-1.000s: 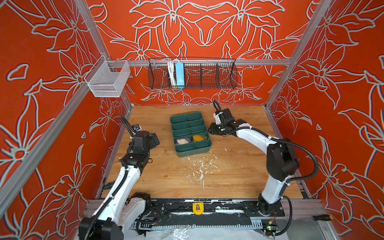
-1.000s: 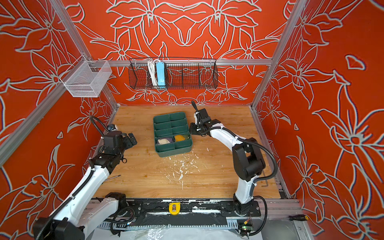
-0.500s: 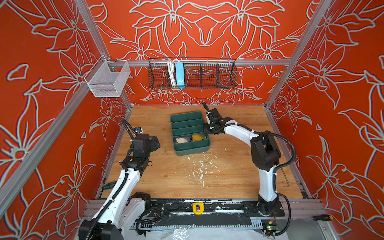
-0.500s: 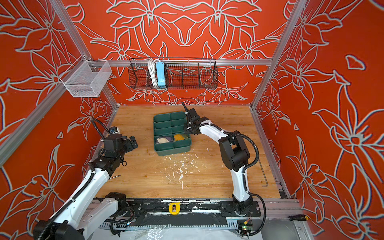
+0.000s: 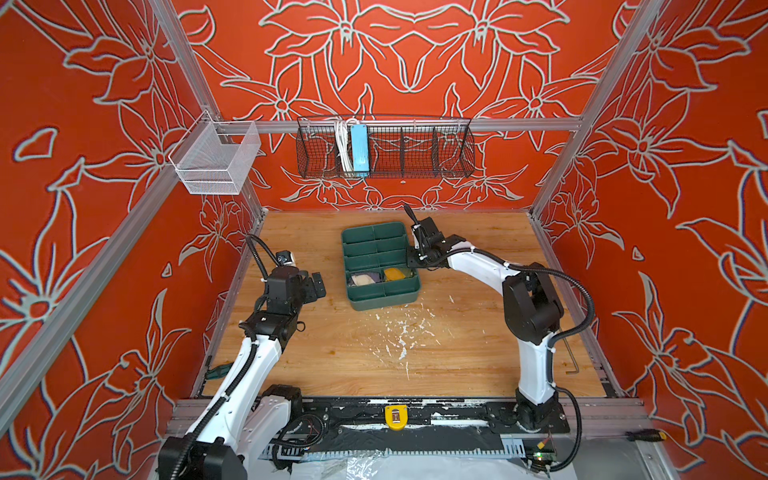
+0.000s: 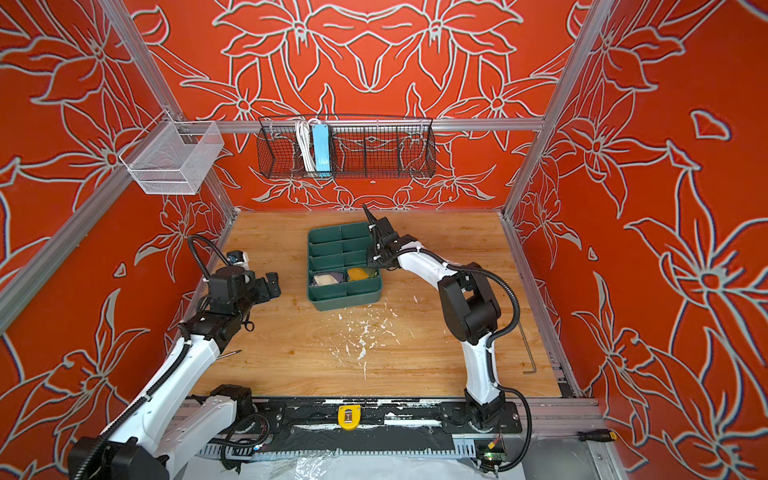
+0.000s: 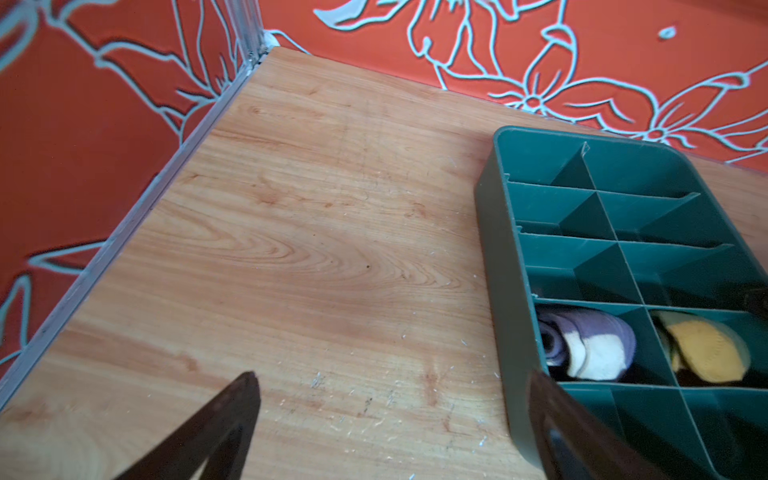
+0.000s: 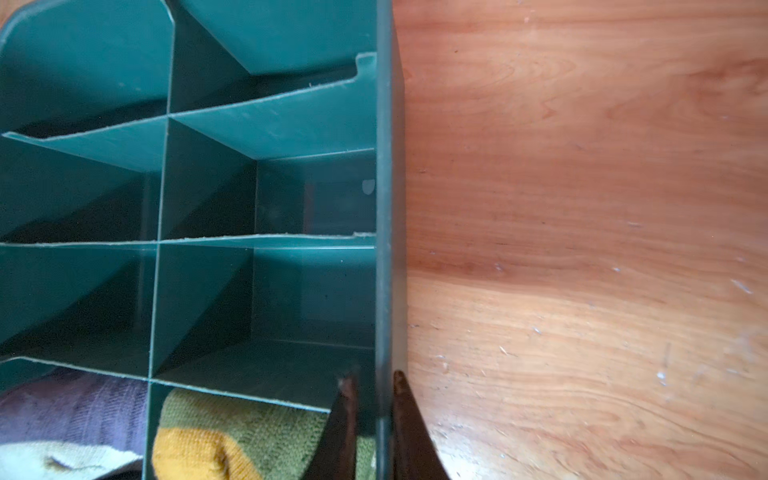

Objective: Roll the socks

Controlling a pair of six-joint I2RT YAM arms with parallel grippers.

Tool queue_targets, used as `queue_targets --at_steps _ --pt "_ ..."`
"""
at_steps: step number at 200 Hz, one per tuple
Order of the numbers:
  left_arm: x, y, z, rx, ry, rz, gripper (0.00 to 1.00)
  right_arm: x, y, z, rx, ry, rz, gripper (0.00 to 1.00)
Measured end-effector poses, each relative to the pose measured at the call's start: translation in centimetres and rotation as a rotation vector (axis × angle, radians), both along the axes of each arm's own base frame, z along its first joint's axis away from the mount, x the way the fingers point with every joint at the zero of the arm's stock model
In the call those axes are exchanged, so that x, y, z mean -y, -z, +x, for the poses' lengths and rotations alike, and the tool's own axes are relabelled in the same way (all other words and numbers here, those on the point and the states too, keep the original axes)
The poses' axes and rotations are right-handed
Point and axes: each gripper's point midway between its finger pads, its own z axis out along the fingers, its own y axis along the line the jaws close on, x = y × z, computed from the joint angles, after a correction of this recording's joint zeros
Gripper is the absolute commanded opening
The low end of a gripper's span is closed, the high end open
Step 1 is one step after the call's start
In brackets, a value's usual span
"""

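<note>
Both socks look rolled up and put away. The purple sock (image 7: 590, 349) sits in one box of the green tray (image 7: 507, 291). The green sock (image 8: 249, 428), with its yellow toe, sits in the box right next to it.

My right end effector (image 8: 374, 380) is pinching the side wall of the tray, with one finger inside and one outside, close by the green sock's box. My left end effector (image 7: 392, 376) is spread wide and holds nothing. It hangs over the bare bench (image 7: 311, 249), off to the side of the tray.

So I think the rolling is done and this step is about the tray — maybe sliding it, maybe holding it in place. I can't tell which.

Next I should go slow. If I pull, the tray must stay flat on the bench so the socks don't pop out. If I let go, I should open first and then lift straight up — that way the inside finger doesn't catch the wall or the sock.
</note>
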Motion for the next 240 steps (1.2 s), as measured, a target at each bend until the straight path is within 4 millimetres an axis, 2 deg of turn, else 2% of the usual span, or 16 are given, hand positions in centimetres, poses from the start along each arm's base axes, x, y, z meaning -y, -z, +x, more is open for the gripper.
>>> queue_targets --at_steps 24,48,78,102,112,122,138,159,179,194,209,223,240 --pt "0.6 0.2 0.1 -0.008 0.037 -0.011 0.99 1.6 -0.4 -1.1 0.015 0.031 -0.020 0.02" --pt "1.5 0.3 0.4 -0.012 0.084 -0.031 0.98 4.2 -0.7 -2.2 0.019 0.066 -0.039 0.02" --pt "2.5 0.1 1.1 -0.015 0.141 -0.046 0.98 7.2 -0.2 -3.0 0.011 0.111 -0.053 0.02" --pt "2.5 0.0 1.8 -0.022 0.140 -0.045 0.98 8.3 0.3 -3.1 0.010 0.139 -0.043 0.04" --pt "2.4 0.3 2.0 -0.031 0.133 -0.040 0.98 8.4 0.2 -2.9 0.011 0.144 -0.036 0.15" --pt "2.2 0.8 2.1 -0.041 0.122 -0.030 0.98 8.5 0.2 -2.8 0.013 0.146 -0.030 0.30" --pt "1.6 1.2 2.2 -0.050 0.098 -0.010 0.98 8.7 -0.2 -2.7 0.023 0.141 -0.035 0.42" --pt "0.9 1.3 2.3 -0.049 0.068 0.028 0.98 9.4 -2.2 -2.5 0.065 0.145 -0.022 0.57" --pt "0.0 1.2 2.6 -0.042 0.032 0.066 0.98 10.8 -6.6 -2.5 0.159 0.156 0.001 0.62" --pt "-0.7 1.3 2.8 -0.037 0.008 0.103 0.98 13.0 -10.6 -2.9 0.260 0.189 0.007 0.68" --pt "-1.2 2.0 2.8 -0.039 -0.009 0.138 0.98 16.0 -13.5 -3.9 0.361 0.232 -0.029 0.73" --pt "-1.7 3.4 2.4 -0.054 -0.024 0.162 0.98 19.3 -14.5 -5.3 0.447 0.285 -0.108 0.78" --pt "-2.1 5.6 1.9 -0.089 -0.032 0.178 0.98 23.5 -13.3 -7.8 0.508 0.358 -0.253 0.82"
